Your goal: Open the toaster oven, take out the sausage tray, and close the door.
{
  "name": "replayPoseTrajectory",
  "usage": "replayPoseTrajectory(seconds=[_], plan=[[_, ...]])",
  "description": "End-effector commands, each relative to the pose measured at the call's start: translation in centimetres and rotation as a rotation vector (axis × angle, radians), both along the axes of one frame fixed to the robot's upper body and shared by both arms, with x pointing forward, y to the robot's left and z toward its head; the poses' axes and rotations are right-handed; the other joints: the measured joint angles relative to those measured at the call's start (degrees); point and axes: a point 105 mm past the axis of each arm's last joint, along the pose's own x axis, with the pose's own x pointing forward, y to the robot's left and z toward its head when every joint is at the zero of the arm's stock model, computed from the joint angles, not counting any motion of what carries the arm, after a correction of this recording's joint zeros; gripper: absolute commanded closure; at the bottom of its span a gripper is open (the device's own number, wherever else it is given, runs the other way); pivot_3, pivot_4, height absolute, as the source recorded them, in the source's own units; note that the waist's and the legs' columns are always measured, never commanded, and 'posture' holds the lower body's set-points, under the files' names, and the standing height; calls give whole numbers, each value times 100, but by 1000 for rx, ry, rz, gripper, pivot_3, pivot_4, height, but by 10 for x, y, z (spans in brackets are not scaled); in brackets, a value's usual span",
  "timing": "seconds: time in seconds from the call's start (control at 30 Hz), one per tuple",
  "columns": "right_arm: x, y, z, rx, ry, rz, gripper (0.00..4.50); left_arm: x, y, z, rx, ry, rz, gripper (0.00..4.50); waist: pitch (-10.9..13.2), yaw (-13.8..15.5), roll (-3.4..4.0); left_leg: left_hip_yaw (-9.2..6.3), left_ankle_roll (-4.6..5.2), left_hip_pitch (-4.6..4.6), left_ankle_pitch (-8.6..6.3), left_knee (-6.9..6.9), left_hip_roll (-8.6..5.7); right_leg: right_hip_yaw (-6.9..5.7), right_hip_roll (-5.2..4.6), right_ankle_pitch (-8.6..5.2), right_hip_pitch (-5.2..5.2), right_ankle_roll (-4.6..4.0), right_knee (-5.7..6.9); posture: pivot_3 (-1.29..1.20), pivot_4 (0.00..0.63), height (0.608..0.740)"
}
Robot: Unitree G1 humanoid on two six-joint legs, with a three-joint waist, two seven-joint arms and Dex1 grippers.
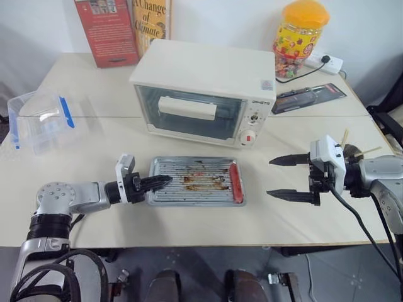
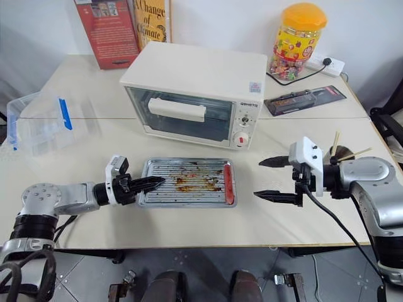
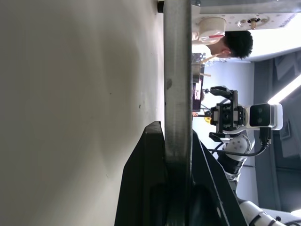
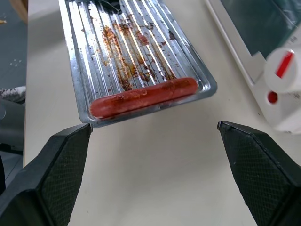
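Sausage tray (image 1: 196,182) is held flat just above the bench (image 1: 189,220), in front of the toaster oven (image 1: 204,91) and apart from it; one reddish sausage (image 1: 237,182) sits along the tray's right end; brown grease streaks mark the ribbed middle. Oven door (image 1: 189,113) is closed, its cream bar handle (image 1: 187,107) across the glass.

Left hand (image 1: 165,180) lies low over the bench at the tray's left end; fingers together, clamped on the tray's left rim, the rim edge running between the two fingers in the left wrist view.

Right hand (image 1: 281,177) hangs to the right of the tray, clear of it, pointing toward the sausage end; fingers wide apart, holding nothing.

Clear plastic container (image 1: 39,119) with blue clip stands at the far left of the bench; candy jar (image 1: 300,39) with an orange lid stands behind the oven on the right.
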Motion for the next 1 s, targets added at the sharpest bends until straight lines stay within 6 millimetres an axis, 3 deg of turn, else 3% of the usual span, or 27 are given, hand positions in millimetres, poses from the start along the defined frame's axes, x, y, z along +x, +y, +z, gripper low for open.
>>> replayPoseTrajectory(seconds=[0.03,0.47,0.77,0.87,0.93,1.0], plan=[[-3,-3,15,-6,-51,-10,0,1,-3,-12,23,35,-21,3858,0,23,0,0,0,0,0,1,0,0,0,0,1,0,0,0,150,740],[1,-4,16,-21,-58,-6,0,7,25,-2,101,0,28,159,0,-8,0,0,-1,3,1,-1,1,0,0,0,-1,0,7,0,150,740],[5,-9,5,-85,-25,23,0,-5,78,22,377,-152,48,73,1,-137,-1,2,-2,0,2,-15,2,-1,0,0,-7,0,16,0,150,740],[8,-9,-1,-108,-19,41,0,-1,94,32,627,-571,20,73,2,-153,-1,9,-3,-1,1,-21,2,0,0,0,-10,0,6,0,150,740],[10,-11,-8,-142,-17,57,0,-5,92,51,662,-932,2,73,6,-137,6,14,-3,-1,1,-26,3,1,0,0,-10,0,0,0,150,740],[13,-13,-13,-174,-25,63,0,-12,95,49,744,-1111,-39,73,7,-134,6,17,-3,-5,1,-24,4,1,0,0,-15,0,-2,0,150,740]])
